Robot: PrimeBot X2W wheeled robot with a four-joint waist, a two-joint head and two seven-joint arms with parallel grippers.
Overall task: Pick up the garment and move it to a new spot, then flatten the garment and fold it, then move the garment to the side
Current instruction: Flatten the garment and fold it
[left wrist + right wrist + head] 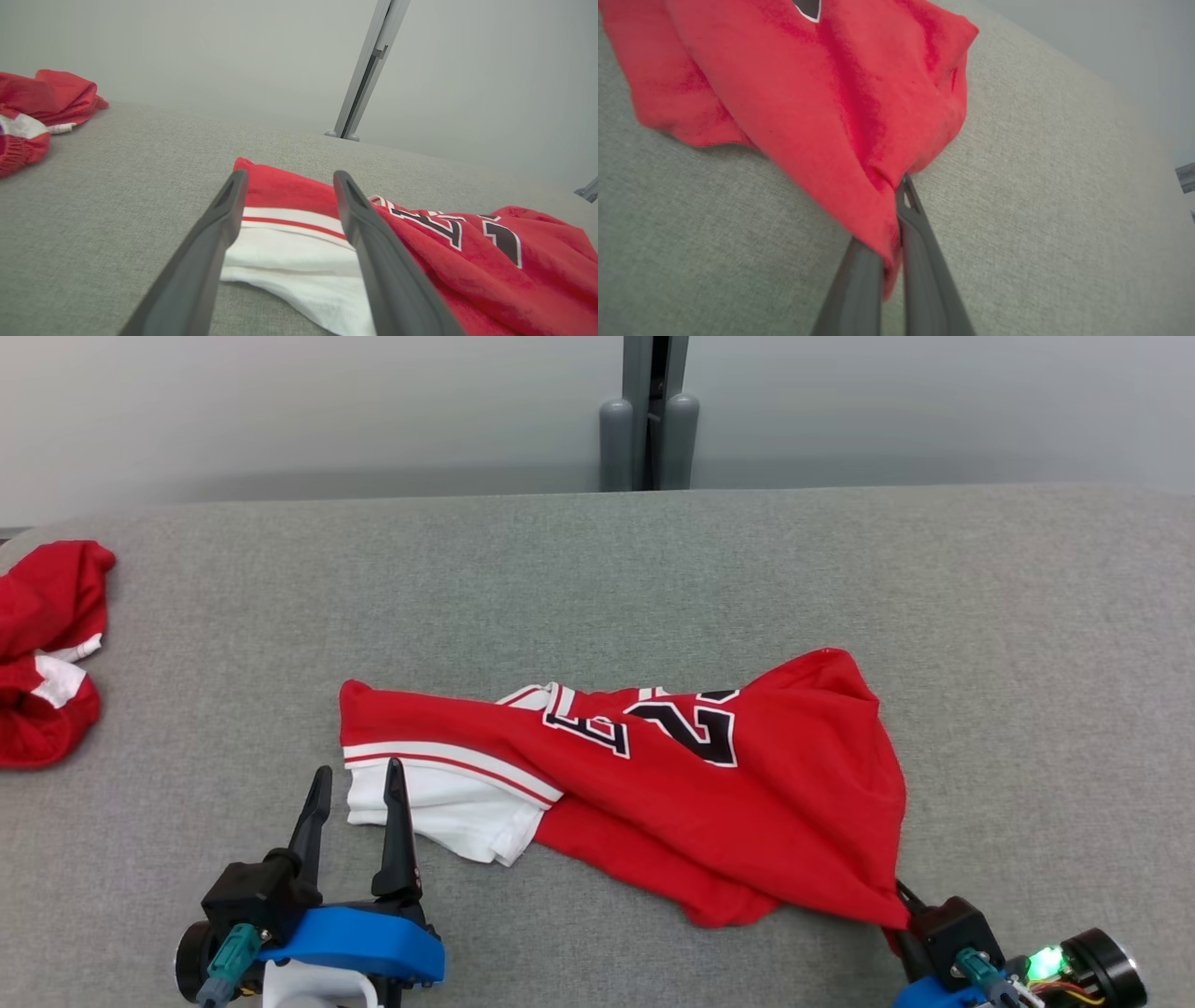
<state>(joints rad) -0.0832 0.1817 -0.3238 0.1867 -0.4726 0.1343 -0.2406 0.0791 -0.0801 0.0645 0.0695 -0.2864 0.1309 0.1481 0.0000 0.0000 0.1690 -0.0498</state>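
The garment [672, 784] is a red jersey with black-and-white lettering and a white striped part, lying rumpled in the middle of the grey surface. My right gripper [898, 907] is shut on its near right corner; in the right wrist view the red cloth [822, 102] is pinched between the two dark fingers [920, 242] and drapes over them. My left gripper [359, 784] stands open at the garment's left end, its fingertips straddling the white striped edge [289, 233]. In the left wrist view the fingers [373, 252] are spread wide with nothing held.
A second red and white cloth [47, 653] lies bunched at the far left edge of the grey padded surface [1027, 644]. A grey post [651, 415] stands behind the surface's far edge against a pale wall.
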